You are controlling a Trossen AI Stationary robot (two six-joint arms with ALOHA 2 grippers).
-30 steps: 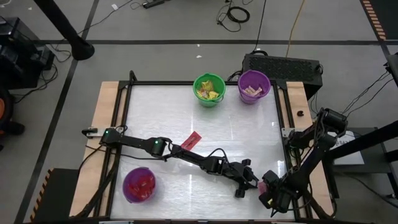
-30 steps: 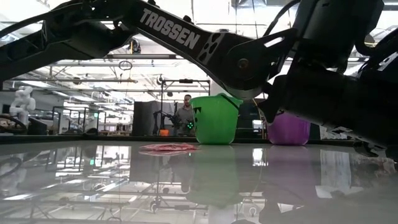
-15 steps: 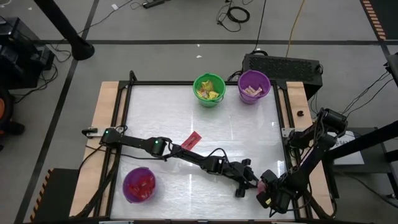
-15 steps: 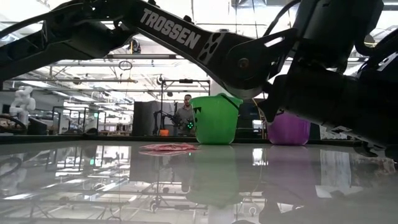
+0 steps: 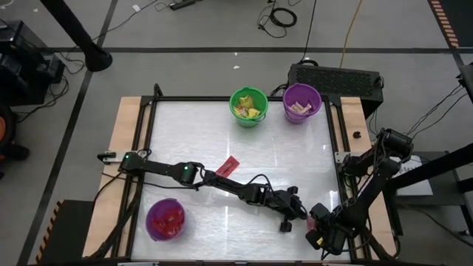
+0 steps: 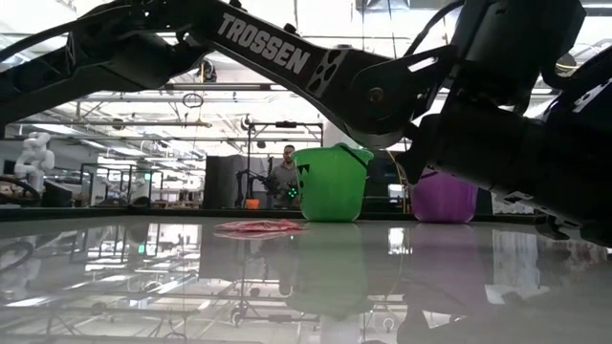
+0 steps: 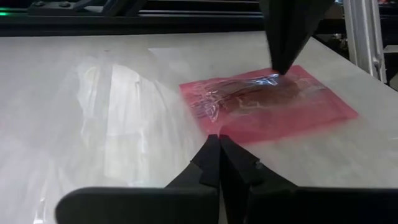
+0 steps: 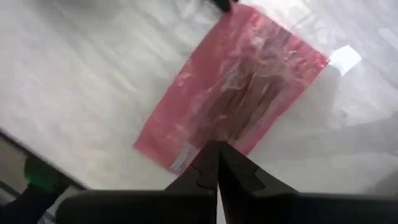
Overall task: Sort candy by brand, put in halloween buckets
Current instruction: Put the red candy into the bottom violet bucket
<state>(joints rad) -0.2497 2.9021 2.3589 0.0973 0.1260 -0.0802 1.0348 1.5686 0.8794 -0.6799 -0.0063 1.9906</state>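
Though crinkled, flat pink packet (image 7: 267, 102)

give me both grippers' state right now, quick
Left gripper: shut, pinching the corner of the flat pink plastic candy packet.
Right gripper: shut, holding nothing, tips down on the same packet.

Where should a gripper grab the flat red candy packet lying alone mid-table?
Probably pinch the flat red candy packet across its narrow width, coming straight down: it lies flat on the white table, long axis diagonal, with no raised edge for a side approach.
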